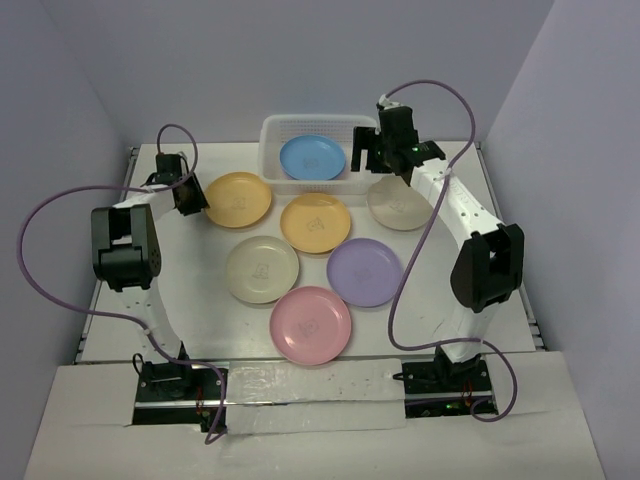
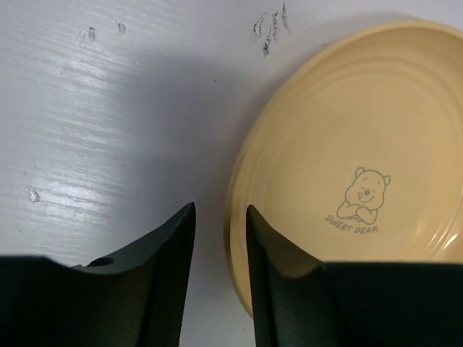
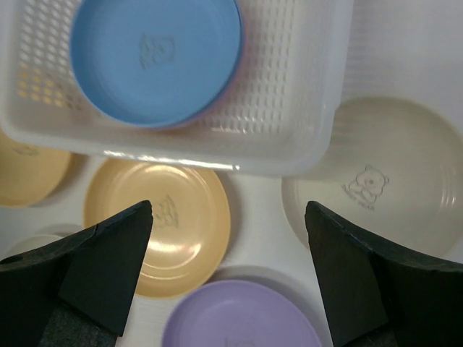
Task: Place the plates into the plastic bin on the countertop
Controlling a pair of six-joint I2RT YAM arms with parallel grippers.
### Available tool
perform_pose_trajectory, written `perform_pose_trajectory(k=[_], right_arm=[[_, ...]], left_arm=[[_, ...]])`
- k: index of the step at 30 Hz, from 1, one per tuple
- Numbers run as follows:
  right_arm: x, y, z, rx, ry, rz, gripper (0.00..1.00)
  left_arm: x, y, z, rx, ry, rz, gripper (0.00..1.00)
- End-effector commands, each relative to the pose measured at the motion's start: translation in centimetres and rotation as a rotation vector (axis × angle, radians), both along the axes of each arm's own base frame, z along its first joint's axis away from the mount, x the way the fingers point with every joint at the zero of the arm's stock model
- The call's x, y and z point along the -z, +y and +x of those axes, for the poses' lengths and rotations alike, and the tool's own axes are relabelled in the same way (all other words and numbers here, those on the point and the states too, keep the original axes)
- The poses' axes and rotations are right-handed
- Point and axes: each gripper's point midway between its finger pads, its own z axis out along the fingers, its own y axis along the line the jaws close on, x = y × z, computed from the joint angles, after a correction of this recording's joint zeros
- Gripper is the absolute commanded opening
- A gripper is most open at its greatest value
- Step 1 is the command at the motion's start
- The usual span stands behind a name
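Observation:
Several plates lie on the white countertop point(image 1: 215, 320): two yellow-orange point(image 1: 238, 199) point(image 1: 316, 222), two cream point(image 1: 398, 203) point(image 1: 262, 268), a lavender one point(image 1: 365, 272) and a pink one point(image 1: 311, 324). A blue plate point(image 1: 312, 157) rests in the plastic bin point(image 1: 275, 130), with a pinkish rim showing beneath it in the right wrist view. My left gripper point(image 2: 221, 210) straddles the left rim of a yellow-orange plate point(image 2: 362, 144), its jaws narrowed, with a strip of table still showing beside the rim. My right gripper point(image 3: 228, 210) hangs wide open and empty over the bin's point(image 3: 289, 108) near right corner.
Pale lavender-grey walls enclose the counter on three sides. Purple cables loop from both arms, the right one point(image 1: 400, 290) draped over the counter beside the lavender plate. The bin stands against the back wall.

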Motion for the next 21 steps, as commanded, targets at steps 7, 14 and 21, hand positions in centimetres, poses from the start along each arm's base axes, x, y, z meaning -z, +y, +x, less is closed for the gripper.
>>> perform_pose_trajectory(k=[7, 14, 21], right_arm=[[1.4, 0.0, -3.8, -0.032, 0.016, 0.064, 0.93], [1.6, -0.2, -5.1, -0.031, 0.007, 0.088, 0.93], [1.2, -0.7, -5.8, 0.002, -0.011, 0.122, 0.93]], left_arm=[[-1.7, -0.1, -0.8, 0.039, 0.013, -0.014, 0.16], [-6.5, 4.5, -1.7, -0.053, -0.016, -0.074, 0.0], [-21.7, 10.1, -1.9, -0.169, -0.321, -0.007, 0.0]])
